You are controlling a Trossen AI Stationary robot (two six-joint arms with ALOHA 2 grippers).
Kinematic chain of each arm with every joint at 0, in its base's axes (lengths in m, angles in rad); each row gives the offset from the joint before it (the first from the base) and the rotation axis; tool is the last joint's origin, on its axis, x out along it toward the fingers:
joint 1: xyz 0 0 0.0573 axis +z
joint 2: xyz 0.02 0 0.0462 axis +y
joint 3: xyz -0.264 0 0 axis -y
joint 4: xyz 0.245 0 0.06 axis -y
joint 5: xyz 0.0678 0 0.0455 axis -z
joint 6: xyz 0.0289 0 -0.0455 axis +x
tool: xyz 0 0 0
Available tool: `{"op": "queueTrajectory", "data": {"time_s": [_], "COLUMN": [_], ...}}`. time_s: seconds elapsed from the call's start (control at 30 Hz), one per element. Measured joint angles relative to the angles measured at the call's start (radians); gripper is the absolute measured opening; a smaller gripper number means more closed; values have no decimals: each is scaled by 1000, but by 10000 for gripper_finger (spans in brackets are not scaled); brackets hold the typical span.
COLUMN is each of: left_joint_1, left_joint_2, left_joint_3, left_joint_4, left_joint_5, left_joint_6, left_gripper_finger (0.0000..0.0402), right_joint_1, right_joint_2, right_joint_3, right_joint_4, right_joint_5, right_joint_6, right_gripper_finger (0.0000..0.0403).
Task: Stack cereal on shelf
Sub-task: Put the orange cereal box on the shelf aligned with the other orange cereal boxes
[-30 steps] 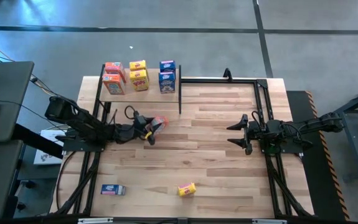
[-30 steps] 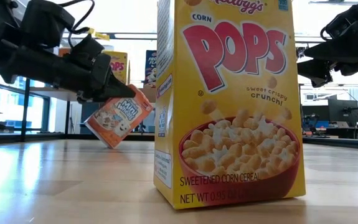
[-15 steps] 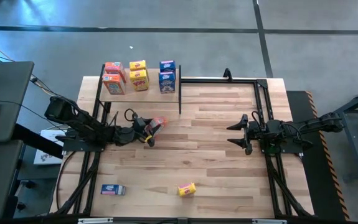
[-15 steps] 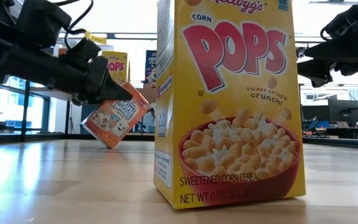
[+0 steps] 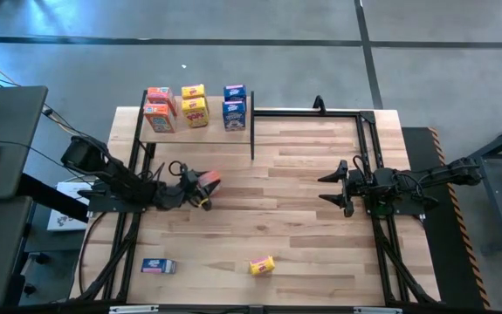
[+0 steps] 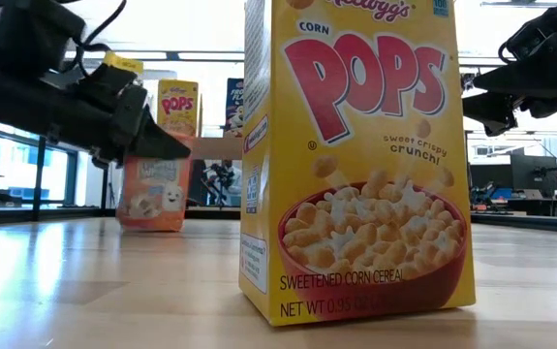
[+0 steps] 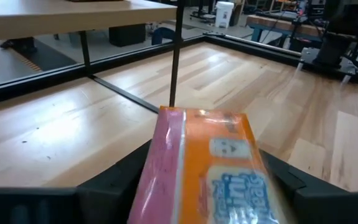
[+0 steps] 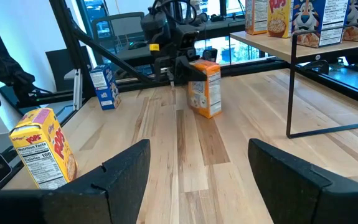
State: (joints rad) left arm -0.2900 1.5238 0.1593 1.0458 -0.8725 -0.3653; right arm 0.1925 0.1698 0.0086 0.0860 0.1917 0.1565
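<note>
An orange-red cereal box stands upright on its bottom on the tabletop, in front of the shelf; it also shows in the low view. My left gripper is open, reaching level from the table's left with a finger on each side of the box's upper part. Orange-red, yellow and blue boxes stand on the shelf. My right gripper waits open at the table's right. My left gripper's fingers lie close along the broad front and back of the orange-red box's upper part, coming level from the table's left. I cannot tell whether they touch it. The box stands upright on the table.
A yellow box stands near the table's near edge, close before the low camera. A blue box stands at the near left. Black metal posts frame the shelf. Open wood lies between the two arms.
My left gripper has drawn back toward the table's left and near edge and sunk a little, taking the orange-red box along. The box, tilted with its lower corner on the table a second ago, now stands upright on the tabletop.
</note>
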Motion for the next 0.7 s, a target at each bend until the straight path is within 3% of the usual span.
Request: {"op": "queueTrajectory", "data": {"time_s": [0.4, 0.7], "left_joint_1": [-73, -98], "left_joint_2": [-2, -72], "left_joint_3": [0, 0], "left_joint_4": [5, -5], "left_joint_5": [-57, -83], "left_joint_6": [0, 57], "left_gripper_finger": [196, 196], "right_joint_1": [0, 0], "right_joint_2": [0, 0], "right_joint_3": [0, 0], "right_joint_4": [0, 0], "right_joint_5": [0, 0], "right_joint_6": [0, 0], "right_gripper_finger": [264, 264]}}
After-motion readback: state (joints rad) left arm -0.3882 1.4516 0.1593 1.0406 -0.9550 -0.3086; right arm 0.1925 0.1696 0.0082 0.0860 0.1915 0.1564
